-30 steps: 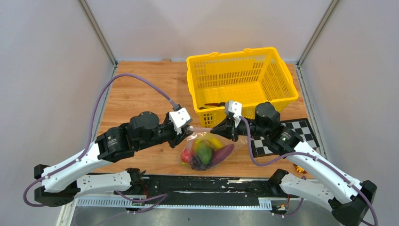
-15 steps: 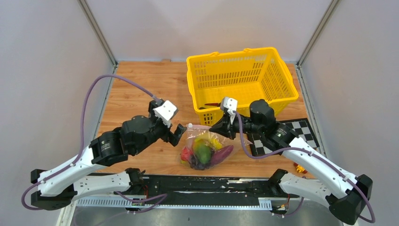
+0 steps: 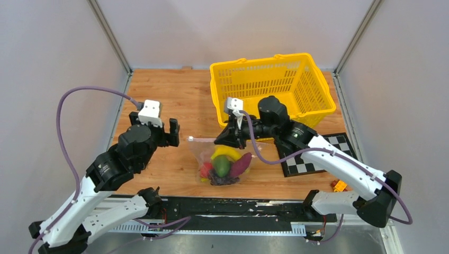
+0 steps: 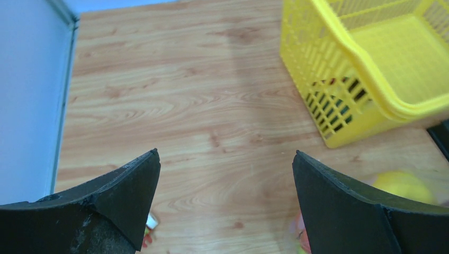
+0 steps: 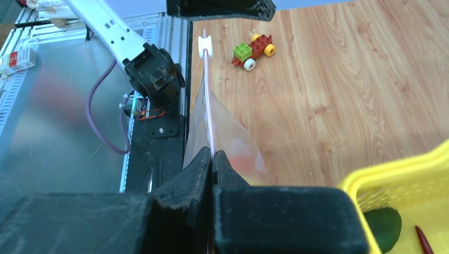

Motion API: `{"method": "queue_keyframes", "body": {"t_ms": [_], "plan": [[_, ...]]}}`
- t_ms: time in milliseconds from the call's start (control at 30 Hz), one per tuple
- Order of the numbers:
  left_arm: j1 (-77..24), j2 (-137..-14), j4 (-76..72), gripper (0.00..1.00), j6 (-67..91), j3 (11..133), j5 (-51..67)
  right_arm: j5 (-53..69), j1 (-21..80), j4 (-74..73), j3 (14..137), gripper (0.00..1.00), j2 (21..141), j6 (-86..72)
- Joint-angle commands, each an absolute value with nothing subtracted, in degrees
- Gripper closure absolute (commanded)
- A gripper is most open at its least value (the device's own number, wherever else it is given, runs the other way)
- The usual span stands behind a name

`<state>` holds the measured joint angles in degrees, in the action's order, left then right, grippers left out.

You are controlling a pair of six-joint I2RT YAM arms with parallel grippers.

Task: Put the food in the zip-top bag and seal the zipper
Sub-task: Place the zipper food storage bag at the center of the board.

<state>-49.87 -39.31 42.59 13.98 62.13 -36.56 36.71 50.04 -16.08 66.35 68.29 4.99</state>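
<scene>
The zip-top bag (image 3: pixel 225 161) hangs from my right gripper above the table in front of the basket. It holds the food: yellow banana (image 3: pixel 225 152), green piece (image 3: pixel 222 167), red piece (image 3: pixel 206 170), purple piece (image 3: pixel 241 163) and dark grapes (image 3: pixel 219 179). The pink zipper (image 3: pixel 206 140) runs along the bag's mouth, with its white tab (image 3: pixel 190 139) at the left end. My right gripper (image 3: pixel 218 142) is shut on the zipper (image 5: pixel 208 95) and holds the mouth edge up; the tab (image 5: pixel 204 45) is ahead of the jaws (image 5: pixel 212 154). My left gripper (image 3: pixel 170 133) is open and empty, left of the bag (image 4: pixel 225 154).
The yellow mesh basket (image 3: pixel 272 84) stands right behind the bag, with a green item (image 5: pixel 384 225) inside. A toy block car (image 5: pixel 253 48) sits on the wood left of the bag. A checkerboard mat (image 3: pixel 317 153) and an orange toy car (image 3: pixel 339 185) lie at the right.
My left gripper let go of the bag's mouth, opened and drew back to the left. My right gripper moved left, still holding the zipper, and the bag shifted left with it.
</scene>
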Motion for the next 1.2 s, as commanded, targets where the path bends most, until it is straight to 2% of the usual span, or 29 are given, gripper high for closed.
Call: {"method": "queue_keyframes", "body": {"t_ms": [0,133,433,533,600,833,1167], "plan": [[-41.0,-36.8,44.4,0.0,17.5,60.7,-30.5,32.6,52.0,-15.4,76.0,1.0,73.0,4.8],[-36.1,-37.3,46.4,0.0,19.1,60.0,-30.3,30.9,52.5,-16.3,83.0,1.0,78.3,6.1],[-35.6,-32.5,48.4,0.0,22.2,58.9,-36.5,22.2,52.4,-21.8,99.3,1.0,89.9,15.9],[-35.6,-30.7,48.8,0.0,22.8,59.0,-37.0,24.8,52.4,-25.9,104.2,1.0,94.1,18.4],[-35.6,-30.0,49.4,0.0,22.7,59.3,-37.5,28.0,52.5,-25.9,102.8,1.0,94.8,17.9],[-35.6,-29.2,50.7,0.0,21.8,61.2,-37.7,35.5,55.9,-24.9,85.7,1.0,91.8,19.1],[-35.7,-32.2,51.0,0.0,19.6,63.5,-32.7,39.9,60.4,-24.9,78.2,0.98,89.7,17.6]]}}
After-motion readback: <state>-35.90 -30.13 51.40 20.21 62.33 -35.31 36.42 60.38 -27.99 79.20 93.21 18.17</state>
